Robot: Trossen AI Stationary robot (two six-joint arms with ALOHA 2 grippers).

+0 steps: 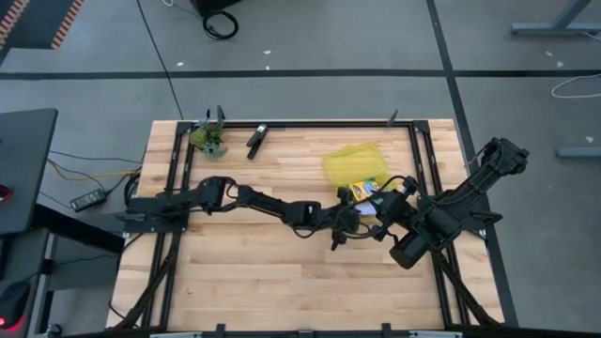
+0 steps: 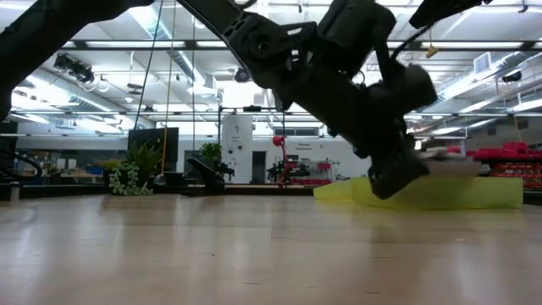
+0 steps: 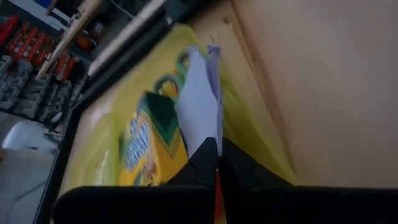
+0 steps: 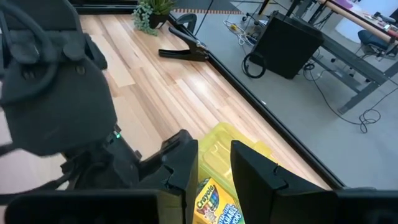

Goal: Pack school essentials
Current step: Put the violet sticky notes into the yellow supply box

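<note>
Crayon box: the yellow-green crayon box (image 1: 364,191) lies at the mouth of the yellow pouch (image 1: 354,161), right of the table's middle.
Note pad: we see a pale blue note pad (image 3: 200,102) pinched in the left gripper (image 3: 217,163), its free end over the crayon box.
Left gripper: pressed together on the pad's edge.
Right gripper (image 4: 214,163): fingers parted, standing well above the crayon box and pouch; it does not grip the pouch.
Doing it well: we judge the pad should slide in flat beside the crayons before we let go.
Bystanders: black clip (image 1: 255,138) and leafy clump (image 1: 208,138) sit well apart at the far edge.
</note>
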